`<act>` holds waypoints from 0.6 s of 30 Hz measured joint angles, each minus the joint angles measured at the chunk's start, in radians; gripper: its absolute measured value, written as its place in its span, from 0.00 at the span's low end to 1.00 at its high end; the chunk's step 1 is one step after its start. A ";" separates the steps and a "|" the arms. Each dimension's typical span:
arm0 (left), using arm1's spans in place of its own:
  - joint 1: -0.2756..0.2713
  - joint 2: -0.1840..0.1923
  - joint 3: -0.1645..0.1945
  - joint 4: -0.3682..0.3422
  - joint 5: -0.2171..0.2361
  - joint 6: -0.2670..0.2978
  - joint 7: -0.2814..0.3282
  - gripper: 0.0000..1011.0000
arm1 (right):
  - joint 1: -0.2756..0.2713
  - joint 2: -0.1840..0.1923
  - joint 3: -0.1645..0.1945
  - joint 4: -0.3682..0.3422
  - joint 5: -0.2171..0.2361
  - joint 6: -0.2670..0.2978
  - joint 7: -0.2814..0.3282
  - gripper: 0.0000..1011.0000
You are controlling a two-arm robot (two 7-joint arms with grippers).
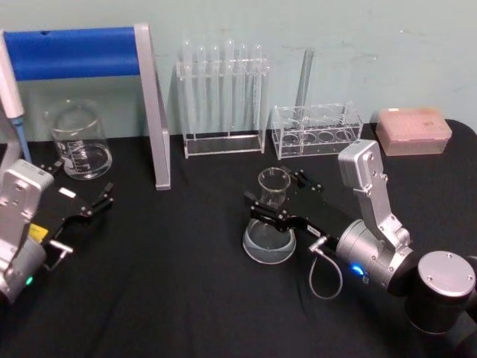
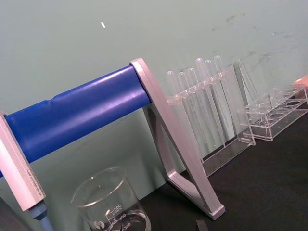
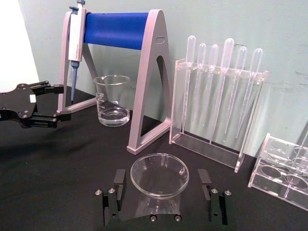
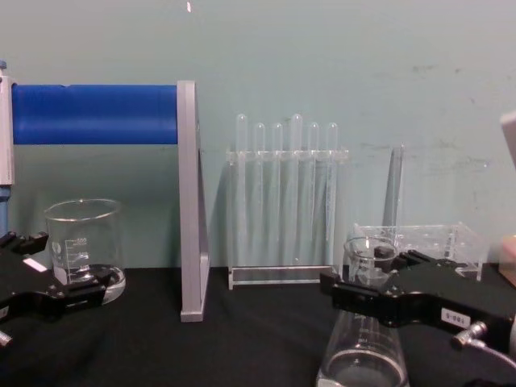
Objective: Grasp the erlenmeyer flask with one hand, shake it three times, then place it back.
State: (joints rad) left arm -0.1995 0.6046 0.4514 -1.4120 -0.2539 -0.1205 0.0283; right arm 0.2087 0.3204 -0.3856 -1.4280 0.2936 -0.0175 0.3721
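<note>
Grasp step, probably; erlenmeyer flask is straddled from 4 o'clock by right gripper, fingers apart; squeeze needed next; left gripper parked at 9 o'clock, fingers spread.

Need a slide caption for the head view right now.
Open right gripper straddles the neck of the erlenmeyer flask; open left gripper idles beside the beaker.

Lab: beaker, pipette on stand, tube rack, tip box, black bench.

beaker | graduation numbers 500, 400 | other labels too small to read
</note>
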 joint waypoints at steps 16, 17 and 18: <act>0.000 0.000 0.000 0.000 0.000 0.000 0.000 0.99 | 0.000 0.000 -0.001 0.000 0.001 0.000 0.000 0.50; 0.000 0.000 0.000 0.000 0.000 0.000 0.000 0.99 | 0.000 0.001 -0.001 0.000 0.001 0.000 0.000 0.48; 0.000 0.000 0.000 0.000 0.000 0.000 0.000 0.99 | 0.000 0.000 -0.001 0.000 0.001 0.000 -0.001 0.45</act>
State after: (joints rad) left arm -0.1995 0.6047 0.4514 -1.4120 -0.2539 -0.1206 0.0283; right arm 0.2087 0.3209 -0.3866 -1.4281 0.2942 -0.0177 0.3715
